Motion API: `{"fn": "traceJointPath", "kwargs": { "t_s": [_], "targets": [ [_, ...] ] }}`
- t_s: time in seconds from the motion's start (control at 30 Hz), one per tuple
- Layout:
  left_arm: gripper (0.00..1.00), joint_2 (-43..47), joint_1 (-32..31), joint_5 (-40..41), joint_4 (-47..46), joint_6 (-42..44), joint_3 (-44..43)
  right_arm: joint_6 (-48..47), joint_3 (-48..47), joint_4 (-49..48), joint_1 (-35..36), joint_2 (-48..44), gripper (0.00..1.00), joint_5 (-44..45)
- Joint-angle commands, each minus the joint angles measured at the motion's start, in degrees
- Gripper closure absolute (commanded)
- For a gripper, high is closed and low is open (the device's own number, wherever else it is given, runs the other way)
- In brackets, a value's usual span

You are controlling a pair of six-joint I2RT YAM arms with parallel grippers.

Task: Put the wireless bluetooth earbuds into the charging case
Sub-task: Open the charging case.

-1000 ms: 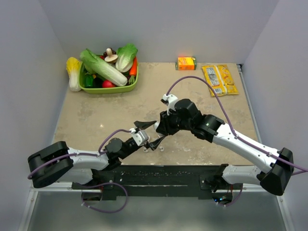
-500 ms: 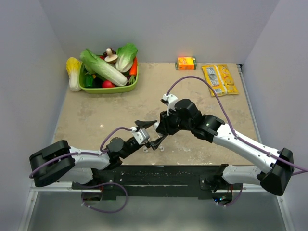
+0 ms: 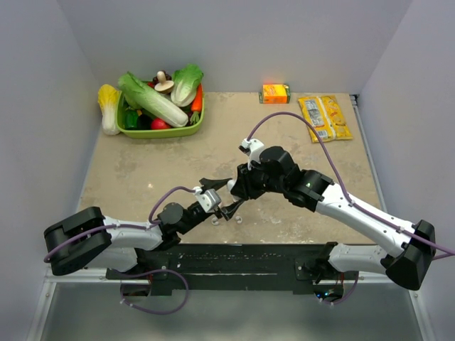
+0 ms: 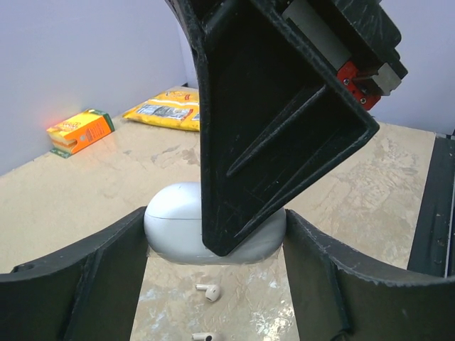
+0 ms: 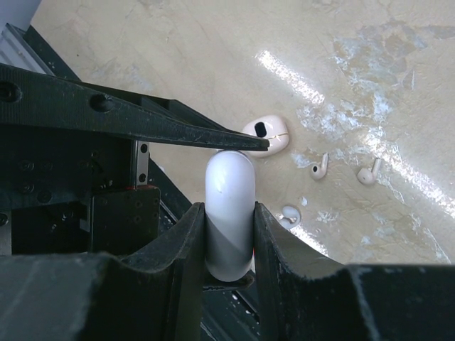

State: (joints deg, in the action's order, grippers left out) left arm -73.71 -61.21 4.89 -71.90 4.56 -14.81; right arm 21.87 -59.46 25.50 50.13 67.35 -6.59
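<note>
- Beige mottled tabletop, closed in by pale walls; both grippers meet over its near middle.
- Closed narrowly, the right gripper clamps the small glossy white oval charging case, one black finger flat against each broad side, holding it clear of the tabletop.
- Spread wide, the left gripper flanks the case's two ends, its fingers right up against them; whether they press cannot be told.
- Tiny white wireless earbuds lie loose on the tabletop beneath, apart from the case.

Vegetable basket, orange box, yellow packets
</note>
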Motion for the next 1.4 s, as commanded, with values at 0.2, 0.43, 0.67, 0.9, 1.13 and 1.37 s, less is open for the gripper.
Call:
{"fn": "traceJointPath", "kwargs": {
  "t_s": [0.2, 0.43, 0.67, 0.9, 1.13, 1.37],
  "targets": [
    [0.92, 0.1, -0.4, -3.5, -6.3, 0.8, -0.8, 0.5, 0.8, -2.8, 0.1, -1.4, 1.0, 0.1],
    [1.0, -0.7, -0.4, -4.2, -8.3, 1.0, -0.3, 1.9, 0.8, -3.2, 0.1, -2.6, 0.51, 0.9],
    [1.0, -0.7, -0.4, -4.4, -10.3, 1.2, 0.7, 3.8, -0.9, -2.7, 0.1, -3.0, 0.33, 3.9],
    [1.0, 0.1, -0.4, -3.4, -11.3, 1.7, 1.8, 2.0, -0.9, -0.8, 0.1, -4.6, 0.31, 7.9],
    [1.0, 0.8, -0.4, -3.3, -11.5, 1.9, 2.1, 1.3, 0.5, -1.0, 0.1, -4.7, 0.34, 7.6],
    [1.0, 1.4, -0.5, -3.1, -11.2, 2.1, 2.1, -0.3, 1.1, -1.0, 0.1, -3.4, 0.34, 6.8]
  ]
}}
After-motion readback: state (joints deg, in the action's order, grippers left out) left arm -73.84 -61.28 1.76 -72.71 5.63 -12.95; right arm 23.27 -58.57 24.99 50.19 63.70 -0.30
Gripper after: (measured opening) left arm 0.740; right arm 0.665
